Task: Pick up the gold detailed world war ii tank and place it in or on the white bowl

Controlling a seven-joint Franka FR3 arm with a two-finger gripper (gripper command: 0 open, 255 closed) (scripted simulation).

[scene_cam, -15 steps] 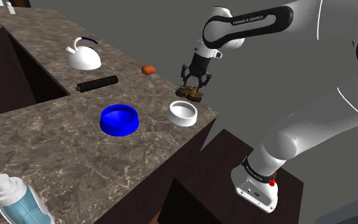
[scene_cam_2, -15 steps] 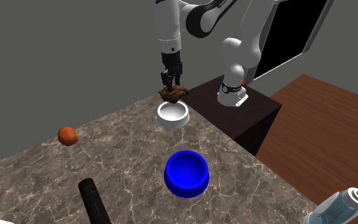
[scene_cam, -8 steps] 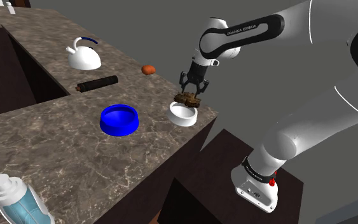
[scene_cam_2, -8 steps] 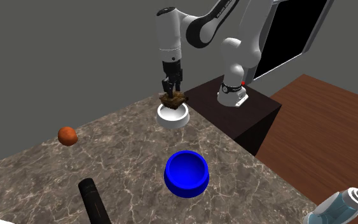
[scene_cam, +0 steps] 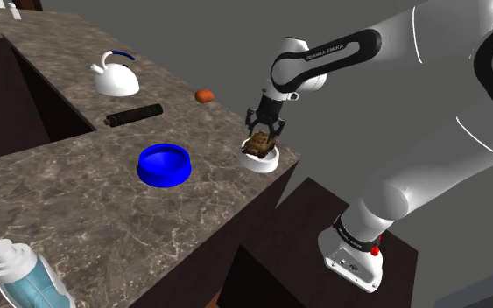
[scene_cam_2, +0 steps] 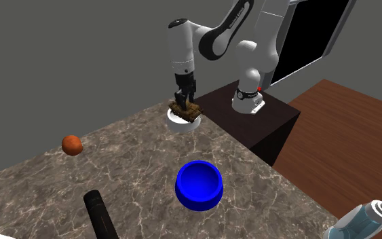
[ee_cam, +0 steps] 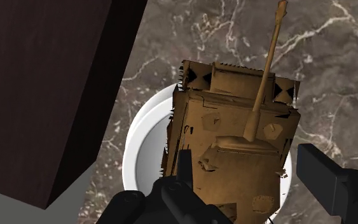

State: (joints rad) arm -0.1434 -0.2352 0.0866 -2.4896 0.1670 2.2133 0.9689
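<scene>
Item under inspection: gold-brown tank point(ee_cam: 234, 153), resting on the white bowl point(ee_cam: 139, 153). The hull spans the bowl's opening and overhangs the rim on the far side, and the long gun barrel reaches out over the marbled counter point(ee_cam: 336, 76). In the shoulder view the tank point(scene_cam: 257, 144) sits tilted in the bowl point(scene_cam: 262, 163), one end raised.

Gripper point(ee_cam: 247, 154): released. The two black fingers stand wide apart, one crossing in front of the hull's edge, the other clear of the tank with a sliver of white rim showing between them. The gripper point(scene_cam: 264, 131) hangs directly above the tank, pointing down; same reading in the second exterior view point(scene_cam_2: 184, 98), where the tank point(scene_cam_2: 185, 108) lies across the bowl point(scene_cam_2: 182, 124).

Bowl position: near the counter's corner, close to the edge facing the dark stand point(scene_cam_2: 250, 119).

Other items on the counter point(scene_cam: 78, 192):
- blue bowl point(scene_cam: 164, 164), near the white bowl, apart from it
- black cylinder point(scene_cam: 135, 115), lying flat
- small orange ball point(scene_cam: 204, 95)
- white kettle point(scene_cam: 116, 76) with a blue handle, well apart from the bowls
- pump bottle point(scene_cam: 21, 276) at the shoulder view's lower left
</scene>
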